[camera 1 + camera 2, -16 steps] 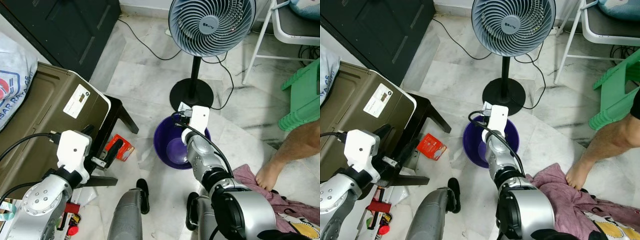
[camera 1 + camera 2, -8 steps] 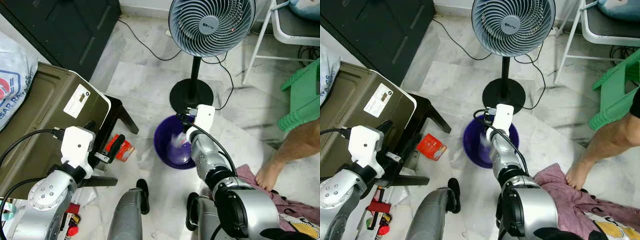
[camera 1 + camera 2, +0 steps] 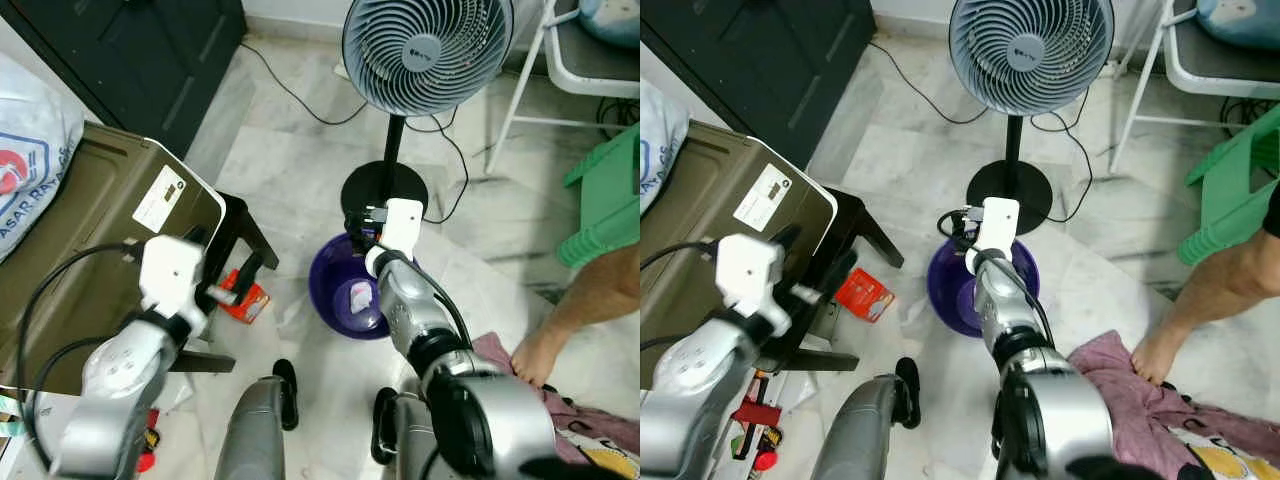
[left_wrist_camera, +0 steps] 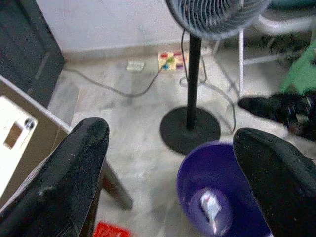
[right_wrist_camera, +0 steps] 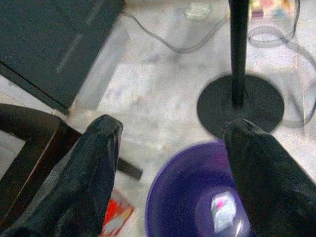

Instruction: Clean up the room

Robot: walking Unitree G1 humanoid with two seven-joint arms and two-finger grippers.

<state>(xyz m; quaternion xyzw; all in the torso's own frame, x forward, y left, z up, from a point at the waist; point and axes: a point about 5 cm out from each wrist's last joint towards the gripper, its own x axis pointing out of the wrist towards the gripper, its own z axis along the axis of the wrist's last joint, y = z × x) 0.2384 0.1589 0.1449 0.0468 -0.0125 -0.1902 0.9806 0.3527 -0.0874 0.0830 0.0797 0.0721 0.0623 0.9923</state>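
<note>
The right claw (image 5: 168, 163) hangs over the purple bowl (image 3: 335, 290) with its two black fingers (image 5: 94, 173) spread wide apart and nothing between them. Down in the bowl lies a small white scrap of trash (image 5: 223, 210) with a bit of pink on it. The bowl sits on the pale stone floor (image 3: 290, 170), just in front of the round black foot of the standing fan (image 3: 425, 50). The left claw (image 4: 170, 182) is held up near the robot's left side, and its fingers (image 4: 64, 182) are wide apart too, holding nothing. Below it a small red packet (image 3: 245, 297) lies on the floor beside a dark stool (image 3: 240, 225). A big brown box (image 3: 90, 230) with a white label stands on the robot's left. On the right, a person's bare foot (image 3: 540, 350) rests on the floor next to a heap of pinkish cloth (image 3: 1120, 375). A green plastic stool (image 3: 605, 195) stands farther off to the right.
</note>
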